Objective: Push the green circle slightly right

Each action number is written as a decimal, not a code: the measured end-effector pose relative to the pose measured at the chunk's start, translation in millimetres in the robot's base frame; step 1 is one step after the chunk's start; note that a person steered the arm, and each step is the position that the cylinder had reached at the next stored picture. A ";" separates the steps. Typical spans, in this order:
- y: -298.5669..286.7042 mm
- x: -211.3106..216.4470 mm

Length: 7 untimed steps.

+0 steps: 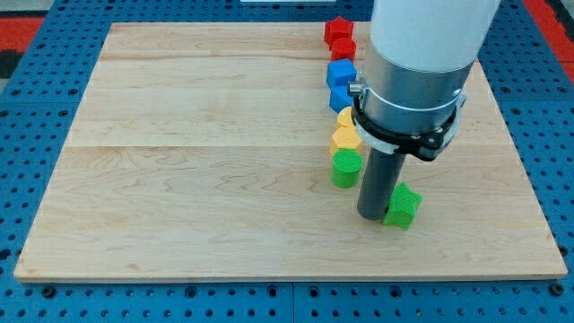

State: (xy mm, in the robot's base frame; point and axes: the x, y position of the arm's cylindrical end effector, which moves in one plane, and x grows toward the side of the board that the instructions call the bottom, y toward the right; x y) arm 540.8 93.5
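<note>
A pale wooden table (206, 161), set on a blue pegboard base (36, 135), carries every block in this scene, and no bin, tray or other container appears anywhere on it, so nothing is held inside anything. Over the table's right half looms the arm's broad white and grey housing (421, 54), tapering into a straight dark rod; this tool has no jaws at all, so it grips nothing and can only push. My tip (372, 217) rests on the table at about five o'clock from the green circle (346, 168), close but apparently not touching it, and pressed against or just beside the left flank of a second green block (404, 205), which is a star. The green circle stands at the six o'clock end of a column of blocks running toward twelve o'clock: two yellow blocks (345, 133) stacked closely above it, partly hidden by the arm, then two blue blocks (341, 82), then two red blocks (340, 38) near the table's far edge. Judging by this layout, the push looks not yet begun: the circle sits in line with its column, and my tip lies on its right side, the wrong side for a rightward nudge. What remains, it seems, is to bring the tip round to the circle's nine o'clock side and ease it a little toward three o'clock.
</note>
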 end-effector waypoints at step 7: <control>-54.4 -43.3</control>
State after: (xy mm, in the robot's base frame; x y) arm 497.5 39.1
